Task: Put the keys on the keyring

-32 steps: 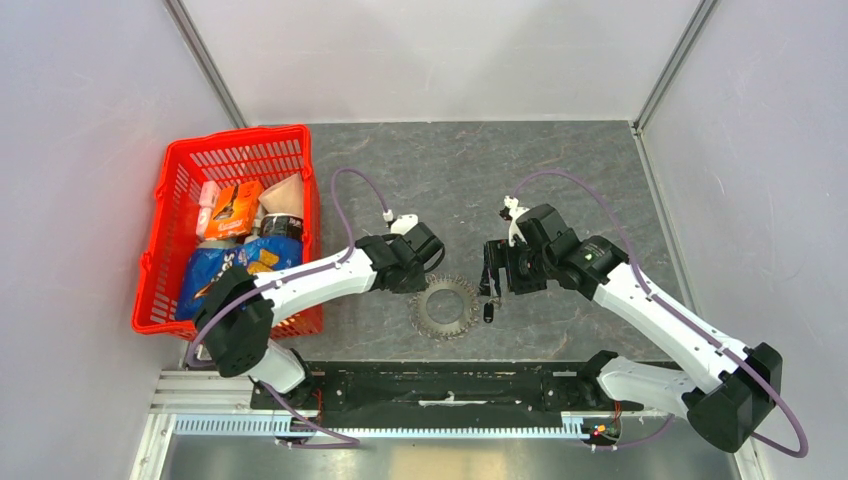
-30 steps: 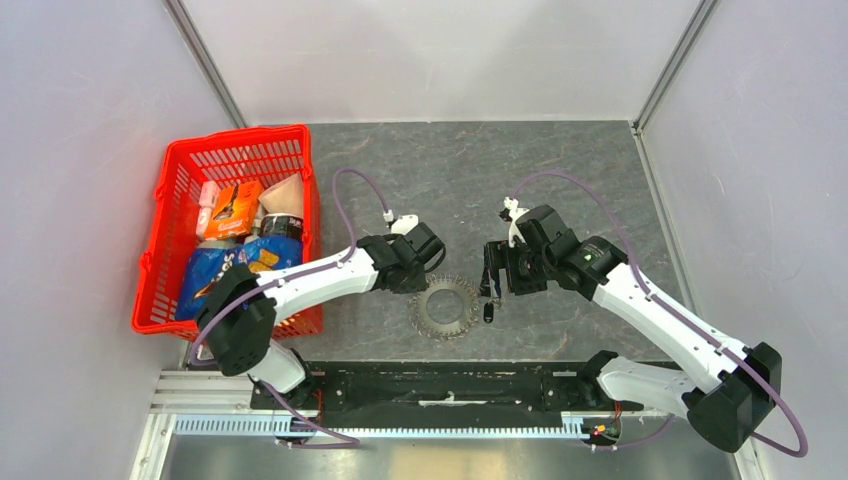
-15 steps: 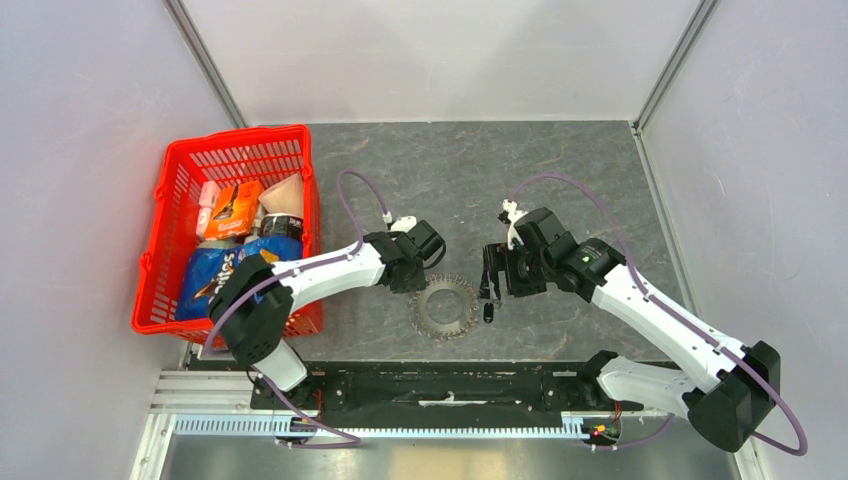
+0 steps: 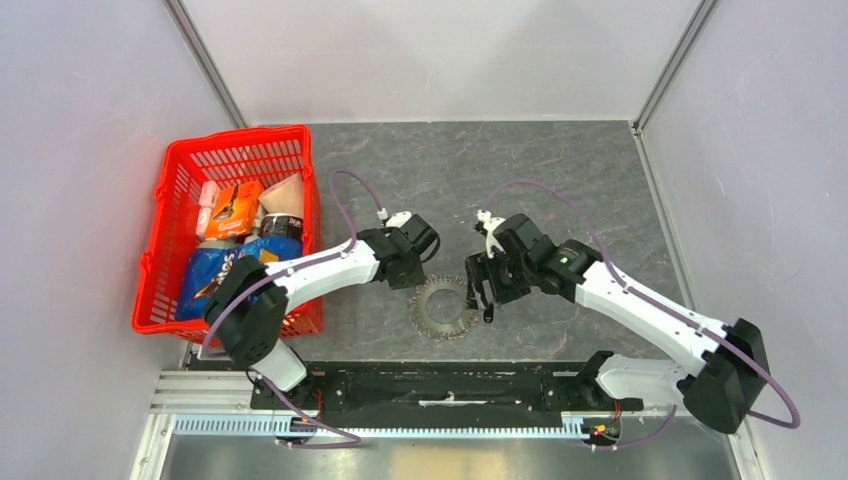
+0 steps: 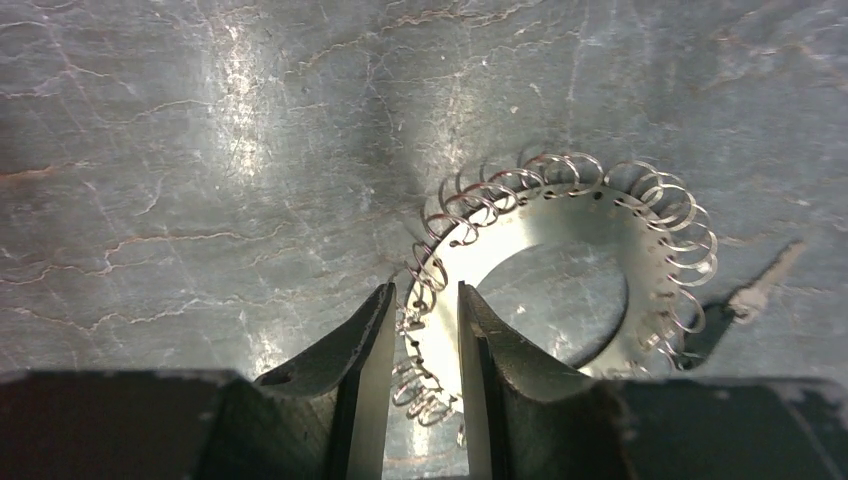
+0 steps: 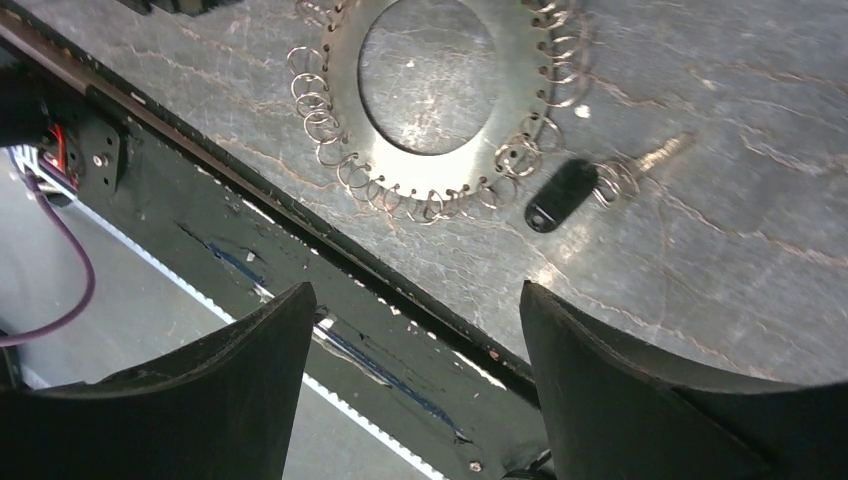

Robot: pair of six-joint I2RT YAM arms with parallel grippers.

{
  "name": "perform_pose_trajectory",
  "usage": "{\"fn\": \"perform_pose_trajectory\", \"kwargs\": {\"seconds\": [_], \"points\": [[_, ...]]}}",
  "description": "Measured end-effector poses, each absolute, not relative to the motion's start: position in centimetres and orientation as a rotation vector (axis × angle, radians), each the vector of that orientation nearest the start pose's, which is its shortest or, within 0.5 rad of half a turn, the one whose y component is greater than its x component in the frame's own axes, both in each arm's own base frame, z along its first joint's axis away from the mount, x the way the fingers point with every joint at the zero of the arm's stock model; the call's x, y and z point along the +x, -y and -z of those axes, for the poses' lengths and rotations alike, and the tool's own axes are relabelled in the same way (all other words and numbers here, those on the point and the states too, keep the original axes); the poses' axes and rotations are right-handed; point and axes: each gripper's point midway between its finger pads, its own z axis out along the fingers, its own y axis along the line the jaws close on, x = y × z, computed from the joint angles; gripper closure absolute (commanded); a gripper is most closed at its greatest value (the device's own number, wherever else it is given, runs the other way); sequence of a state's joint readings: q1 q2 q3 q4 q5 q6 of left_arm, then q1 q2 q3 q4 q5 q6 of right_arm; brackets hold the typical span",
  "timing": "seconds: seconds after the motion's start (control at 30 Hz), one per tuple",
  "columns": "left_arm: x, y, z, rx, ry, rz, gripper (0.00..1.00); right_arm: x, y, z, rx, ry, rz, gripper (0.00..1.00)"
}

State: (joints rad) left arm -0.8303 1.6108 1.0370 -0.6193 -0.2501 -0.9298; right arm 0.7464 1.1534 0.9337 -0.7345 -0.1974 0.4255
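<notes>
Left arm (image 4: 310, 272) reaches forward and inward, wrist bent down. The left end effector (image 5: 423, 290) points downward, its fingers (image 5: 365, 340) only narrowly parted; they clamp nothing. Right arm (image 4: 640, 300) stretches inward, and the right end effector (image 6: 415, 290) hangs near the left one, tilted down, jaws spread wide.
</notes>
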Motion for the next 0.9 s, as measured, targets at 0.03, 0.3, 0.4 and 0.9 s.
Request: {"fn": "perform_pose_trajectory", "kwargs": {"seconds": [0.03, 0.3, 0.4, 0.9], "points": [[23.7, 24.2, -5.5, -0.202, -2.692, 0.198, 0.62, 16.6, -22.9, -13.7, -0.537, -2.605, -0.684, 0.19], [23.8, 23.7, -10.6, -0.195, -2.588, 0.379, 0.39, 16.8, -26.2, -11.2, -0.745, -2.552, -0.649, 0.27], [24.2, 22.5, -12.6, -0.201, -2.539, 0.410, 0.34, 17.6, -27.5, -11.5, -0.793, -2.466, -0.647, 0.31], [22.3, 18.7, -20.3, 0.028, -2.390, 0.454, 0.26, 21.5, -32.6, -7.5, -0.902, -2.247, -0.608, 0.45]]}}
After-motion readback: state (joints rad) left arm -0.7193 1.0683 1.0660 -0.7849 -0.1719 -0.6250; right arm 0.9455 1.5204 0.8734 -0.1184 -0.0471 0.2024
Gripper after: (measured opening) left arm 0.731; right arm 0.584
